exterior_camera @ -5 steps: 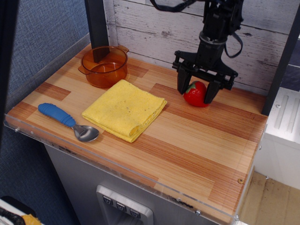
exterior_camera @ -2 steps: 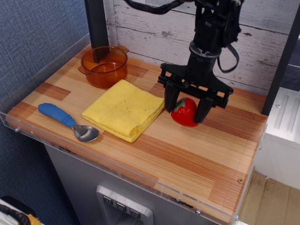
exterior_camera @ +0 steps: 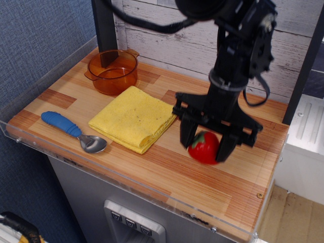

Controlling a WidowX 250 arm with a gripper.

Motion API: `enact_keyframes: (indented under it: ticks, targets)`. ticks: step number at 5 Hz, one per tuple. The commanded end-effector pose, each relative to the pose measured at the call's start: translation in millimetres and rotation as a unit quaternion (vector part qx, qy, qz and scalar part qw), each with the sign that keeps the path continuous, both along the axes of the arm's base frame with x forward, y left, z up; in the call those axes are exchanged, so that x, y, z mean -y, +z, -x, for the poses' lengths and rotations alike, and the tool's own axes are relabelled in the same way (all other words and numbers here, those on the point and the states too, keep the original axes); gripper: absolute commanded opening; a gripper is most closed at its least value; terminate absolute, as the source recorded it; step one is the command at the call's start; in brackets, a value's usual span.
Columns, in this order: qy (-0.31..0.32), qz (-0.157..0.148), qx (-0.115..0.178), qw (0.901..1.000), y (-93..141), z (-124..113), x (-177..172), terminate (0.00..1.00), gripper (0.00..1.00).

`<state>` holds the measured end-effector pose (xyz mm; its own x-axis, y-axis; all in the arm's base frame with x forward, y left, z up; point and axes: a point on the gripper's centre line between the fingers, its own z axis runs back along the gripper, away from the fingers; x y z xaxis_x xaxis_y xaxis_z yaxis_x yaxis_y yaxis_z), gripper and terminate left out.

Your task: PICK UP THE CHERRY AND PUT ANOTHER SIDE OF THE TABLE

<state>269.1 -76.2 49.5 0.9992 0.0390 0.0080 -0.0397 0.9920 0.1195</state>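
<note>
The cherry is a glossy red toy fruit with a green top. It sits between the two black fingers of my gripper, which is shut on it and holds it over the front right part of the table. Whether the cherry touches the tabletop I cannot tell. The arm rises behind it toward the white plank wall.
A folded yellow cloth lies at the table's middle. An orange translucent pot stands at the back left. A blue-handled spoon lies at the front left. A clear acrylic rim edges the table.
My gripper has carried the cherry from the back right of the table toward the front, past the cloth's right corner.
</note>
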Motion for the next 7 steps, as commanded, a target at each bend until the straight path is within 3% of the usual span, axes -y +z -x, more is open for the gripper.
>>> enact_keyframes:
  ticks: [1, 4, 5, 7]
  targets:
    - [-0.02, 0.013, 0.028, 0.9993, -2, 24, 11, 0.0, 0.0]
    - [-0.013, 0.003, 0.034, 0.9993, -16, 30, 7, 0.0, 0.0]
    - [-0.009, 0.01, 0.033, 0.9994, -14, 31, 5, 0.0, 1.0]
    - [-0.014, 0.008, 0.026, 0.9995, -4, 27, 5, 0.0, 1.0]
